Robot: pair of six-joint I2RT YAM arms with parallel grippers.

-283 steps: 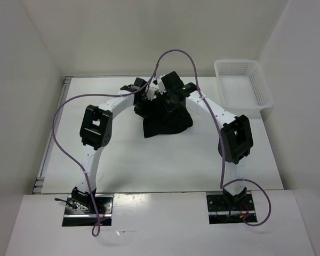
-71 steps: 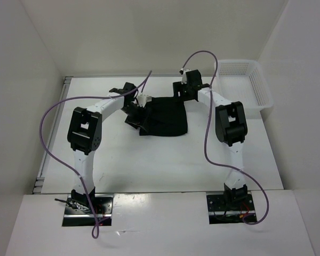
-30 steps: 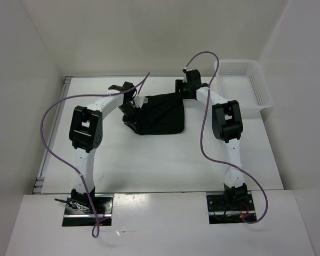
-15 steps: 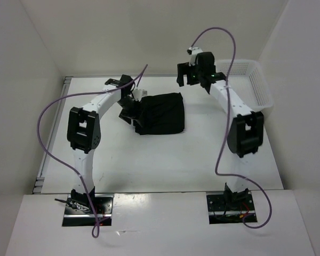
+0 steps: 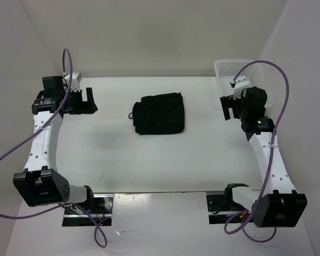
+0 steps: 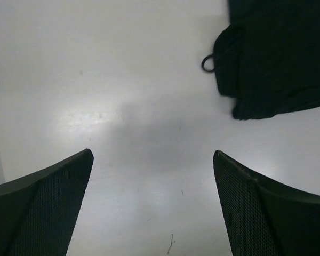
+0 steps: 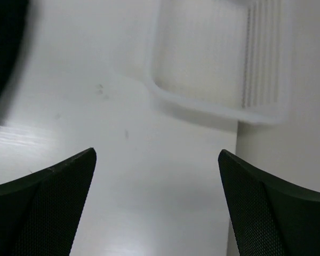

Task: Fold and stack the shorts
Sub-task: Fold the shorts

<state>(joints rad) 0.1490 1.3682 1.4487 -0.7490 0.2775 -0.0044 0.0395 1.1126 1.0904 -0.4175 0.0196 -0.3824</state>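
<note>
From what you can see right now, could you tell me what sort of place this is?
Probably a robotics lab test cell: a white table boxed in by plain white panels, a left arm and right arm bolted at its near edge, plus folded black shorts and a white mesh basket.

shorts (image 5: 160, 113) plain black; basket (image 5: 240, 62) white mesh; table (image 5: 149, 160) white

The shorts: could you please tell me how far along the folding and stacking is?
Done: the shorts lie folded into a rectangle on the table. In hand: nothing; the left gripper and right gripper stand open, apart from them. Left: possibly stacking; they are not in the basket.
</note>
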